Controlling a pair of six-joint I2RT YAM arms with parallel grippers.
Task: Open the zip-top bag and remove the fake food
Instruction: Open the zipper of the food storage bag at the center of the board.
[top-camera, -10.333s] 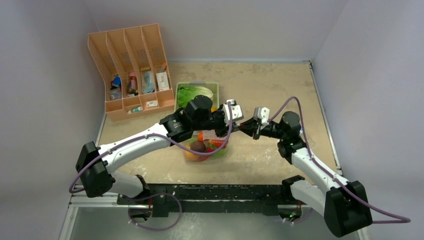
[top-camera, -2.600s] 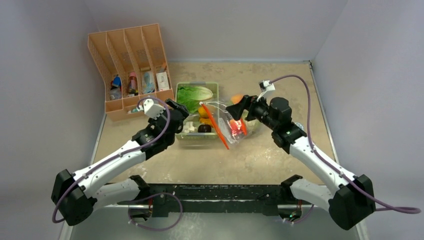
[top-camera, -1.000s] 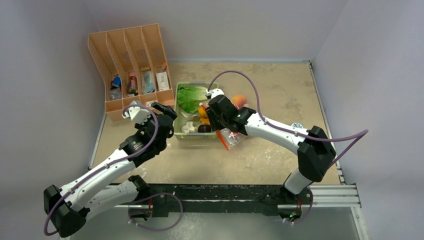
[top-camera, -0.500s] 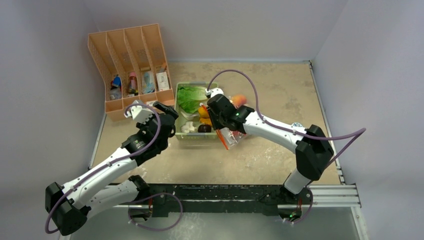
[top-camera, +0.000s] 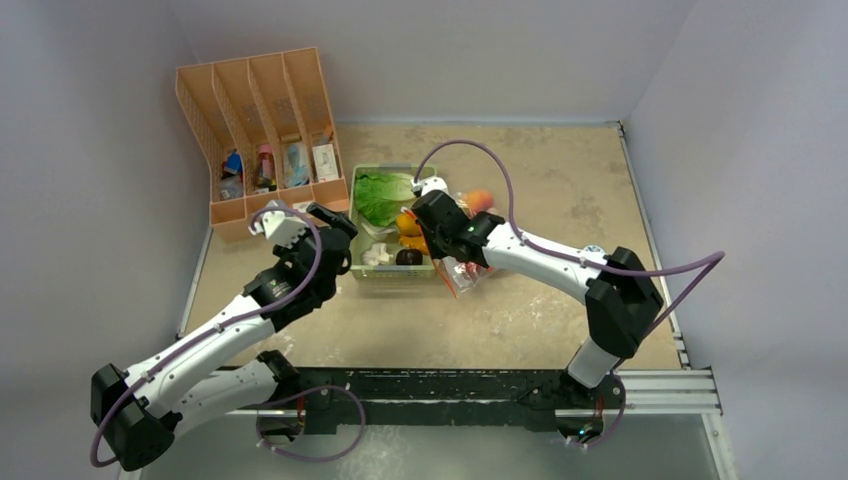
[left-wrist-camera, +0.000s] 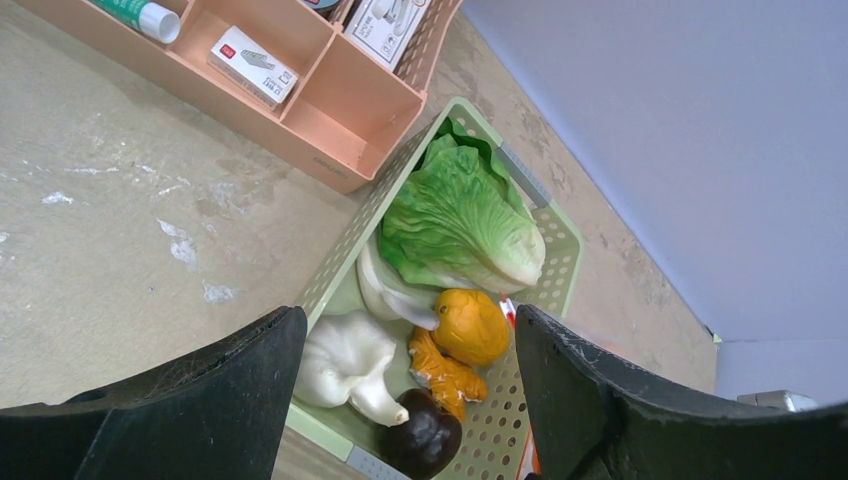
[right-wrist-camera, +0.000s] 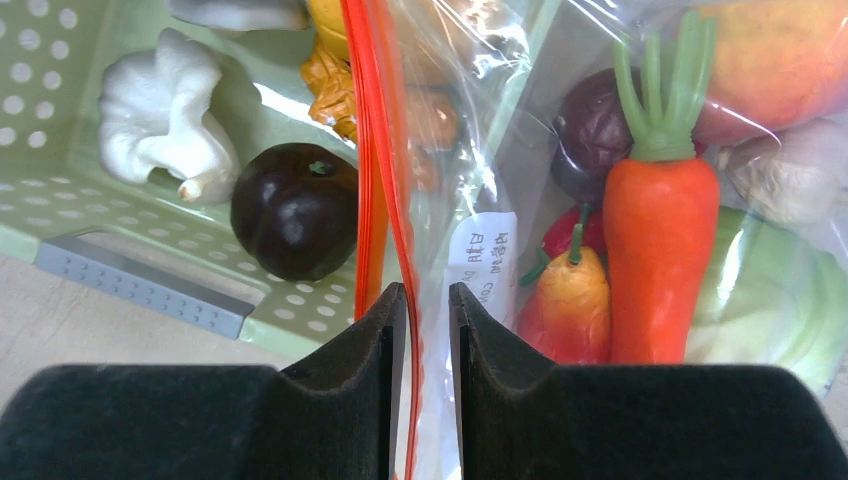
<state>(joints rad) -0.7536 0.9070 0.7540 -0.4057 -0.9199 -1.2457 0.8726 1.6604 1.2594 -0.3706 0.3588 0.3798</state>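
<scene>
The zip-top bag (right-wrist-camera: 470, 200) lies straight ahead of the right gripper (right-wrist-camera: 428, 300), whose jaws stand nearly together, its orange-red zip strip (right-wrist-camera: 368, 150) between them, not yet pinched. The fake food (right-wrist-camera: 655, 250) sits just right of them. Best to catch one lip only, then peel it away. The left gripper (left-wrist-camera: 405, 335) hangs wide open and empty above the tray (left-wrist-camera: 345, 262).

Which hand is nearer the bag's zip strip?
Right. The right hand straddles the zip strip; the left hand hangs open, apart from it, over the opposite side of the tray.
</scene>
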